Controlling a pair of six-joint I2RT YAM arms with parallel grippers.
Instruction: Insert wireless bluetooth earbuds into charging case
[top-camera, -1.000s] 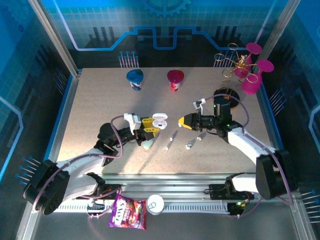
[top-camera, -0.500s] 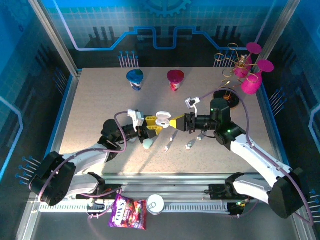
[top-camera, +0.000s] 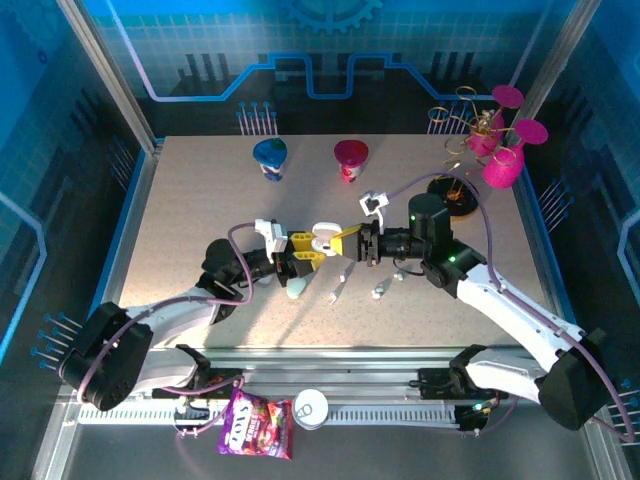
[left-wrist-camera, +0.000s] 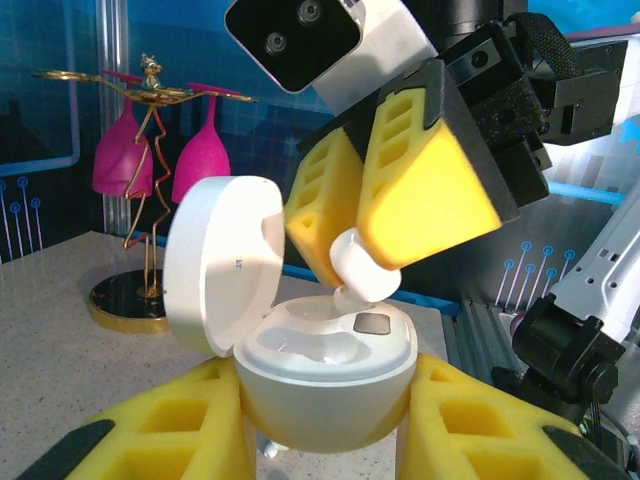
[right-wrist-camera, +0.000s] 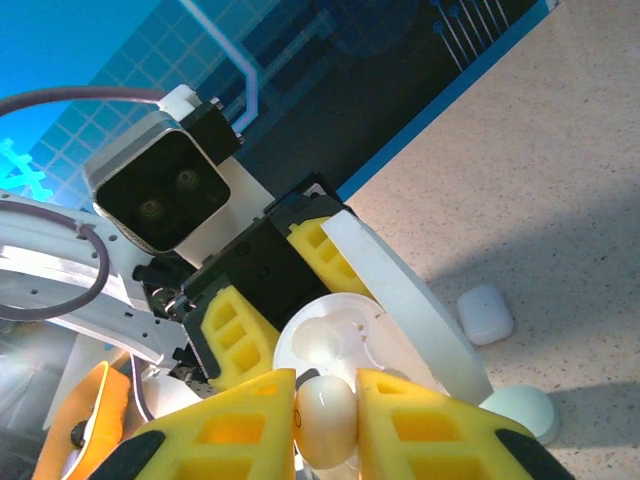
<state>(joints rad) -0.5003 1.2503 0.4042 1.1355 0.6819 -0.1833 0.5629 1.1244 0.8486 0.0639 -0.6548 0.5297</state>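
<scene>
Right hand (left-wrist-camera: 358, 262) advanced, pinching earbud (left-wrist-camera: 362, 282) at open case (left-wrist-camera: 330, 390), left hand (top-camera: 304, 252) gripping case.

the earbud (left-wrist-camera: 362, 275) sticks out past the right gripper (left-wrist-camera: 352, 250) pads, its stem unseen. the left gripper (left-wrist-camera: 325, 410) fingers run off the bottom edge and hold the charging case (left-wrist-camera: 330, 375) base. loose earbuds (top-camera: 336, 290) on the table (top-camera: 200, 200) are too small to detail.
</scene>
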